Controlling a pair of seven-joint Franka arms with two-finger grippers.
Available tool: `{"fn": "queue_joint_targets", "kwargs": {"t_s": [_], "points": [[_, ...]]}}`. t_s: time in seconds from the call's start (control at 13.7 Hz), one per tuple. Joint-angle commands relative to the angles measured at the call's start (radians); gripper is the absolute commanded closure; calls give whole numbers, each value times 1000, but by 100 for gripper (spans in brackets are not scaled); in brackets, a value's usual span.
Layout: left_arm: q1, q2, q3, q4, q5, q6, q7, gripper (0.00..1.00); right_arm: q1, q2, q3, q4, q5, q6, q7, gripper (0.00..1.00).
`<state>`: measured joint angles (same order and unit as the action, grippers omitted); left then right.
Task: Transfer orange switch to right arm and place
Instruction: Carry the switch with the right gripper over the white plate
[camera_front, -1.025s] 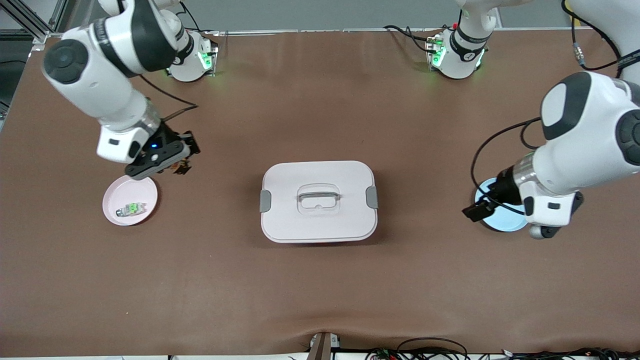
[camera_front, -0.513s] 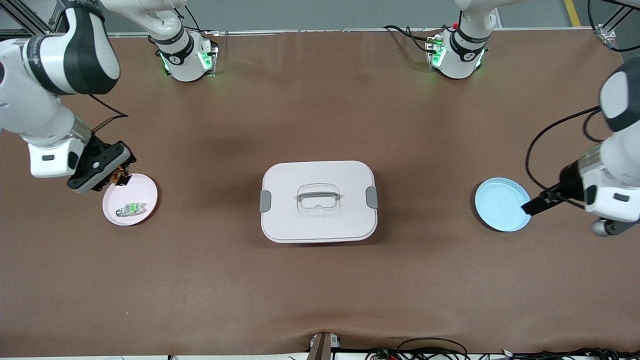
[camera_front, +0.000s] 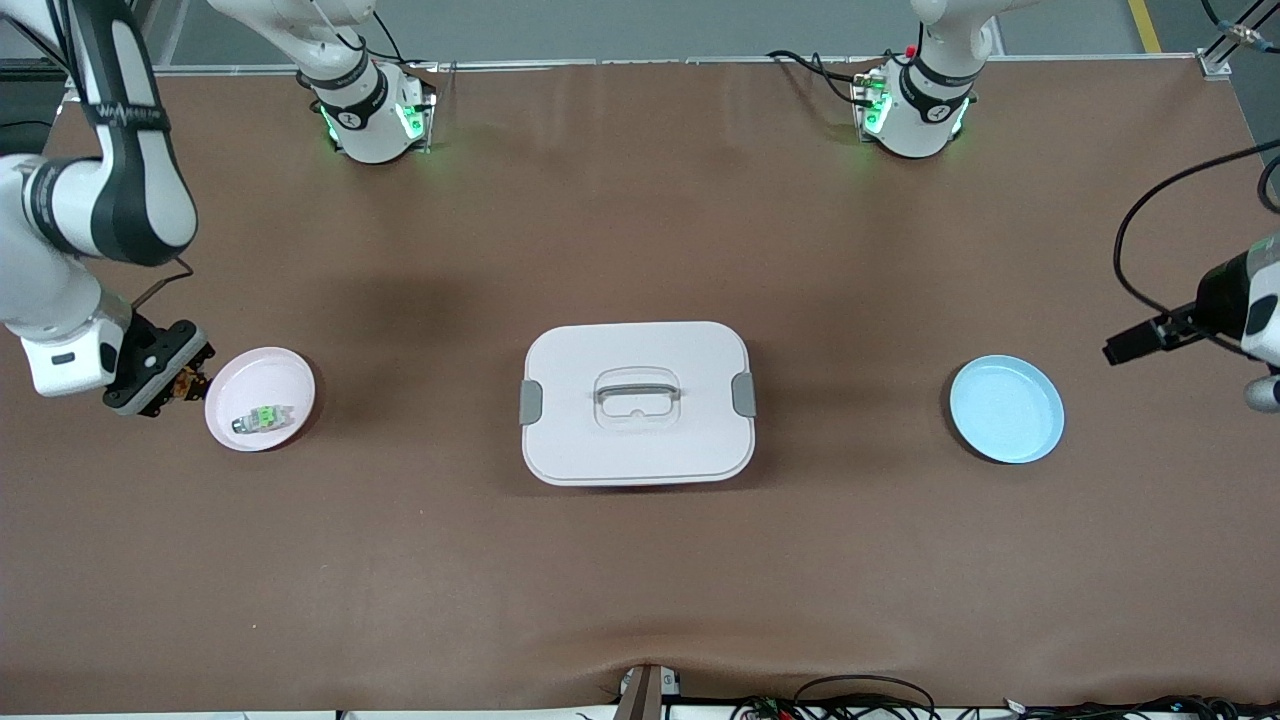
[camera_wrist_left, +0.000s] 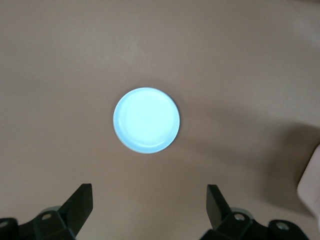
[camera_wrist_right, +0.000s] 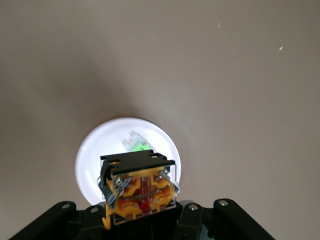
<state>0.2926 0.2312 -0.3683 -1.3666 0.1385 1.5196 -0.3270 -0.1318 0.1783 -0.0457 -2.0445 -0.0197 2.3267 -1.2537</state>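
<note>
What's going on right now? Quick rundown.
Right gripper shut on orange switch, beside pink plate. Left gripper open, empty, over table near blue plate. Nothing blocking.

right gripper (camera_front: 190, 380) with orange switch (camera_front: 188, 381) swung outward; left gripper (camera_wrist_left: 147, 212) withdrew

Lighting: even, diffuse, from overhead; front view bright throughout. Brown table (camera_front: 640, 560) matte, no glare.
Shadows: soft and short; a faint dark patch beside the white lidded box (camera_front: 637, 402) toward the left arm's end, another beside the pink plate (camera_front: 290, 375).
Point lights: green indicator glow at both arm bases (camera_front: 410, 118).
Left wrist view: blue plate (camera_wrist_left: 146, 120) overexposed, washed near-white, rim soft; table evenly lit, a broad shadow at one side.
Right wrist view: pink plate (camera_wrist_right: 95, 150) blown out to white; green-centred part (camera_wrist_right: 137, 144) on it blurred; orange switch (camera_wrist_right: 138, 187) sharp, metal clips glinting.
</note>
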Motion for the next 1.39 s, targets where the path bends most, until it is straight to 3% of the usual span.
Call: {"fn": "queue_joint_targets", "kwargs": {"t_s": [0.0,0.15,0.29,0.51,0.88,1.17,1.32], "points": [[2,-77,25,-57,-3,-21,129,0,-46,79,21,9,-14,39,-111,100],[-10,-122,34,-103,-25,-19,141,0,-64,137,23,-6,-14,75,-165,100],[-88,-160,116,-143,-43,5,143,0,-68,147,23,-84,-14,201,-200,99],[-128,-179,163,-154,-86,28,192,0,-65,150,21,-150,-14,278,-256,99],[-300,-194,302,-154,-86,30,209,0,-65,181,21,-223,-14,408,-349,99],[-313,-216,313,-164,-86,24,209,0,-86,213,21,-221,-14,428,-382,97],[-317,-260,316,-219,-88,24,209,0,-103,237,23,-221,-14,447,-383,92]]}}
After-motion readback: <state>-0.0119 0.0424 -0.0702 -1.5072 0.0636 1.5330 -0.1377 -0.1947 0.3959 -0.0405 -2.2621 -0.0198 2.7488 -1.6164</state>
